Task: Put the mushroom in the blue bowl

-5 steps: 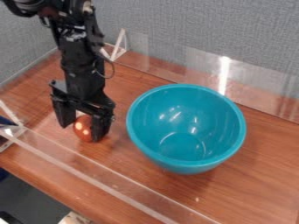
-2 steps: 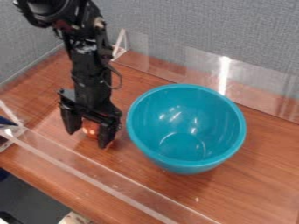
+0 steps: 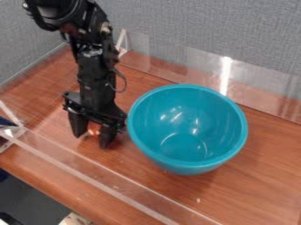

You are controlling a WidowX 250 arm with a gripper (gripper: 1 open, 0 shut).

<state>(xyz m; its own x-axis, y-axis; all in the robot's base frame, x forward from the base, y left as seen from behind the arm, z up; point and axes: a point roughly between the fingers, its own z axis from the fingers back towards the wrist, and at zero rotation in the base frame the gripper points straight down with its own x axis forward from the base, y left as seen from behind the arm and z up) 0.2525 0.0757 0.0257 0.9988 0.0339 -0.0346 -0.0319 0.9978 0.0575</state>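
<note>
Brown wooden table (image 3: 265, 167), clear acrylic barriers (image 3: 253, 75), grey wall (image 3: 223, 26).

Soft, even light — glare streaks the blue bowl (image 3: 188, 130) inside — low-resolution and slightly blurred.

Mushroom (image 3: 91, 132): small, only a sliver of orange-red cap visible, low on the wooden worktop (image 3: 235, 189), set between two black fingers (image 3: 77, 123) that hide most of it. Stem not visible; pose cannot be told.

Blue bowl (image 3: 188, 129): large, round, glossy teal, deep, upright with its mouth open upward, inside empty. It sits just beside the mushroom, to its right; whether they touch is unclear.
</note>
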